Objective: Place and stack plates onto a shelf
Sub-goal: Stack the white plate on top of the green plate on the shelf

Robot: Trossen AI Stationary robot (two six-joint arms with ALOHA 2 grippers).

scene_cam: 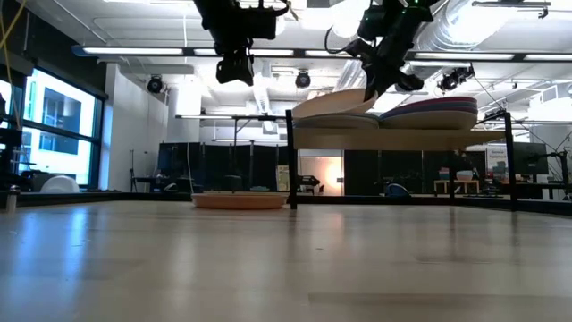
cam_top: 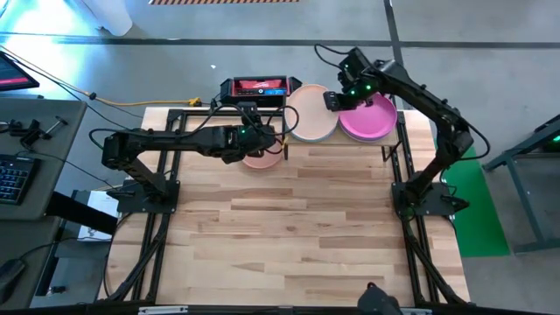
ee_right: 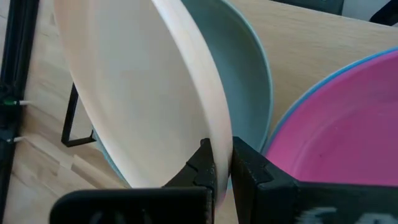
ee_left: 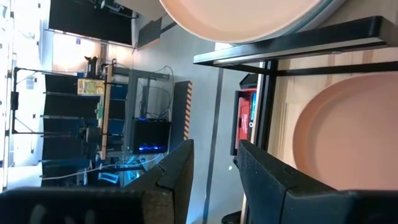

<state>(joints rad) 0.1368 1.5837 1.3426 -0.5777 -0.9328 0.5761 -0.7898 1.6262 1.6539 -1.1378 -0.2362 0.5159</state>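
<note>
Item: cream plate (ee_right: 134,93), pinched at its rim in my right gripper (ee_right: 222,163), fingers clamped thin on the edge. It sat tilted over the teal plate (ee_right: 249,81) on the shelf (scene_cam: 393,139), my side raised, the far side down on the stack.

Item: magenta plate (cam_top: 367,119), top of the neighbouring stack, just beside my fingers.

Item: pink plate (cam_top: 261,159) on the table, beside the shelf's left edge; my left gripper (ee_left: 214,168) hung above it, fingers apart and empty.

Risks, as I judged them:
- a rim-only pinch gave little hold; the plate could have twisted or slid out if I swung it
- letting go while it was tilted could have made it drop, rock and land off-centre on the teal one
- pushing sideways could have shoved the stack toward the shelf edge
- my fingers might have clipped the magenta rim on the way out
</note>
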